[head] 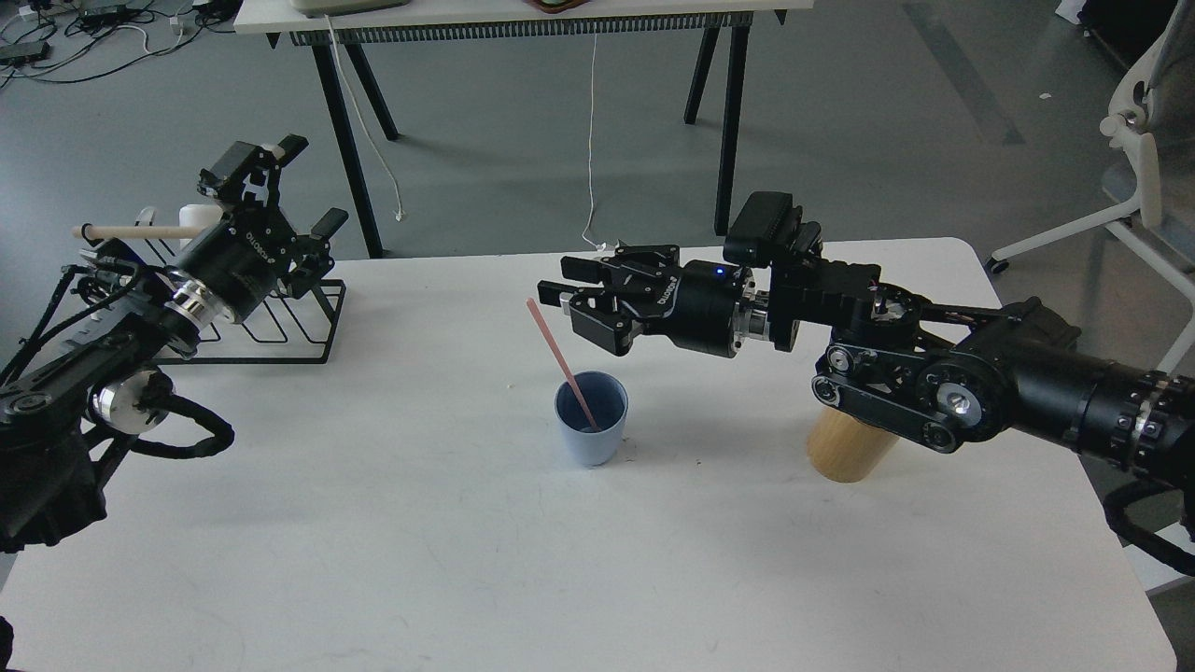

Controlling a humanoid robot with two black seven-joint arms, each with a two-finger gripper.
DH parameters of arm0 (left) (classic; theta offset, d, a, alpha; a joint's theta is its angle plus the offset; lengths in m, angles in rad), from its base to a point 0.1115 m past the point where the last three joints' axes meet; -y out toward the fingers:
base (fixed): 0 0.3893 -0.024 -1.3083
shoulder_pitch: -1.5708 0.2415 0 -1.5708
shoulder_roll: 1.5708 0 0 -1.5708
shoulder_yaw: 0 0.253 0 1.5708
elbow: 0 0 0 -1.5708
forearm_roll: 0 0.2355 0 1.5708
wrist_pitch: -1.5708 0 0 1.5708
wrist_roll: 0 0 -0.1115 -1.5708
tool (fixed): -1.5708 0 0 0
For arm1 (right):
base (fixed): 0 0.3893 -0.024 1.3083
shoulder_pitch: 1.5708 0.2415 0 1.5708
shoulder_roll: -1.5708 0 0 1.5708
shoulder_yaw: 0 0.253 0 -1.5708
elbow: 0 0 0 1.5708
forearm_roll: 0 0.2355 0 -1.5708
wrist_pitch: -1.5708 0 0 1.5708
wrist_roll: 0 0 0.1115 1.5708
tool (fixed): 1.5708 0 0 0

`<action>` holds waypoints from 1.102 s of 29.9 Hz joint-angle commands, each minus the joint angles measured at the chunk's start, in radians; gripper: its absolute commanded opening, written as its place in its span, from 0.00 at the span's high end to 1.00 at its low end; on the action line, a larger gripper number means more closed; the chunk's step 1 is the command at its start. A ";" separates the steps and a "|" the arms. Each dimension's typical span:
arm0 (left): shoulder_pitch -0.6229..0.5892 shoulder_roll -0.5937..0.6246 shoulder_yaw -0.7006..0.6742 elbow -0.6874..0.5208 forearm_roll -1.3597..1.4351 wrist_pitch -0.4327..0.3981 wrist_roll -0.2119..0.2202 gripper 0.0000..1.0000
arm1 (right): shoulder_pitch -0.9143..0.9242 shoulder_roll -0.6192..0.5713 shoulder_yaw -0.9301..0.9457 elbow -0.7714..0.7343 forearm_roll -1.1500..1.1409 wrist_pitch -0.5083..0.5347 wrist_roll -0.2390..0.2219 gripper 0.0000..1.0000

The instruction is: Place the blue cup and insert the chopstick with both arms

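Observation:
The light-blue cup [591, 430] stands upright near the middle of the white table [467, 560]. The pink chopstick [558, 358] stands in the cup, its lower end inside, and leans up and to the left against the rim. My right gripper [574, 303] hovers above and just right of the stick's top; its fingers are spread and hold nothing. My left gripper [280, 182] is raised over the black wire rack at the far left, well away from the cup, open and empty.
A black wire rack [280, 322] with a pale wooden rod [140, 231] stands at the back left. A tan wooden cylinder holder [848, 453] stands right of the cup, partly under my right arm. A second table's legs [345, 131] stand behind.

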 commanded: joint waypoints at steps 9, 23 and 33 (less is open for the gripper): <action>-0.008 -0.010 -0.001 -0.009 0.000 0.000 0.000 0.03 | -0.053 -0.036 0.299 0.035 0.360 -0.019 0.000 0.01; -0.048 -0.085 0.001 -0.012 -0.028 0.000 0.000 0.03 | -0.352 -0.315 0.577 0.138 1.299 0.448 0.000 0.01; -0.046 -0.082 -0.001 -0.014 -0.030 0.000 0.000 0.03 | -0.412 -0.325 0.618 0.084 1.324 0.670 0.000 0.01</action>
